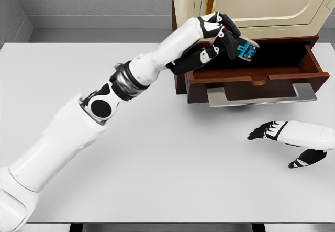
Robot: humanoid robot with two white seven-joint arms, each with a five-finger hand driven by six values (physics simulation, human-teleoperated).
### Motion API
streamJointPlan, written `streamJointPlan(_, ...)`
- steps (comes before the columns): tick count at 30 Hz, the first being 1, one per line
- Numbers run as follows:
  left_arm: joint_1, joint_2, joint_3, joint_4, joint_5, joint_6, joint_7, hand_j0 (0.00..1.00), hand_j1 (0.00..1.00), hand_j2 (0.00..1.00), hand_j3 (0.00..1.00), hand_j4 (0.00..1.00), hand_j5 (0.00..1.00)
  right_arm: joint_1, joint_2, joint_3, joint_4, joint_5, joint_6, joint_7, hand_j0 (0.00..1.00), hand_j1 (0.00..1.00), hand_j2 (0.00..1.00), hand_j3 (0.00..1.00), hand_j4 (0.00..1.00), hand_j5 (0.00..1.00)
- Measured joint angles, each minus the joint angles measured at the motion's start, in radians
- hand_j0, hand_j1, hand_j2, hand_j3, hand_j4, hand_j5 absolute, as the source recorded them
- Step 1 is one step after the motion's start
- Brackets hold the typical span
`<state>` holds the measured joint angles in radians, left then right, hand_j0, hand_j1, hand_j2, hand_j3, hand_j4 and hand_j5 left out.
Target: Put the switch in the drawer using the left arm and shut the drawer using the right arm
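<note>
Over the open drawer (251, 77) our left hand (222, 33) clasps the switch (246, 50), unreleased; closing remains, right hand (272, 131) relaxed.

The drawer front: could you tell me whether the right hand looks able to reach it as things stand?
Probably yes: the right hand hovers open above bare table just before the drawer front, with nothing between them.
</note>
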<state>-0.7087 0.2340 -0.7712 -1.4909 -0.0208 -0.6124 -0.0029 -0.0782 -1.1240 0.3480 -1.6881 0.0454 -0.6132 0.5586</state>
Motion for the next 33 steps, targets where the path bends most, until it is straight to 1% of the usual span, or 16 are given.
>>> streamJointPlan(6, -0.009, -0.033, -0.001, 0.047, -0.024, 0.0, -0.001, 0.3, 0.3, 0.3, 0.3, 0.3, 0.3, 0.0, 0.0, 0.0, 0.0, 0.0, 0.0, 0.0, 1.0, 1.0, 1.0, 1.0, 1.0, 1.0)
streamJointPlan(11, -0.021, -0.042, 0.0, 0.075, -0.034, 0.0, -0.001, 0.3, 0.3, 0.3, 0.3, 0.3, 0.3, 0.0, 0.0, 0.0, 0.001, 0.0, 0.0, 0.0, 1.0, 1.0, 1.0, 1.0, 1.0, 1.0)
streamJointPlan(15, -0.021, -0.046, 0.0, 0.09, -0.038, 0.0, 0.0, 0.3, 0.3, 0.3, 0.3, 0.3, 0.3, 0.0, 0.0, 0.0, 0.001, 0.0, 0.0, 0.0, 1.0, 1.0, 1.0, 1.0, 1.0, 1.0)
streamJointPlan(21, -0.028, -0.074, 0.001, 0.123, -0.051, 0.0, -0.002, 0.3, 0.3, 0.3, 0.3, 0.3, 0.3, 0.0, 0.0, 0.0, 0.001, 0.0, 0.0, 0.001, 1.0, 1.0, 1.0, 1.0, 1.0, 1.0)
streamJointPlan(24, -0.028, -0.088, 0.005, 0.138, -0.07, 0.0, -0.004, 0.3, 0.3, 0.3, 0.3, 0.3, 0.3, 0.0, 0.0, 0.0, 0.001, 0.0, 0.0, 0.002, 1.0, 1.0, 1.0, 1.0, 1.0, 1.0)
streamJointPlan(26, -0.031, -0.094, 0.008, 0.144, -0.078, 0.0, -0.004, 0.3, 0.3, 0.3, 0.3, 0.3, 0.3, 0.0, 0.0, 0.0, 0.002, 0.0, 0.0, 0.002, 1.0, 1.0, 1.0, 1.0, 1.0, 1.0)
streamJointPlan(28, -0.048, -0.098, 0.008, 0.151, -0.082, 0.0, -0.005, 0.3, 0.3, 0.3, 0.3, 0.3, 0.3, 0.0, 0.0, 0.0, 0.002, 0.0, 0.0, 0.002, 1.0, 1.0, 1.0, 1.0, 1.0, 1.0)
streamJointPlan(33, -0.049, -0.107, 0.009, 0.172, -0.087, -0.001, -0.005, 0.3, 0.3, 0.3, 0.3, 0.3, 0.3, 0.0, 0.0, 0.0, 0.003, 0.0, 0.0, 0.002, 1.0, 1.0, 1.0, 1.0, 1.0, 1.0)
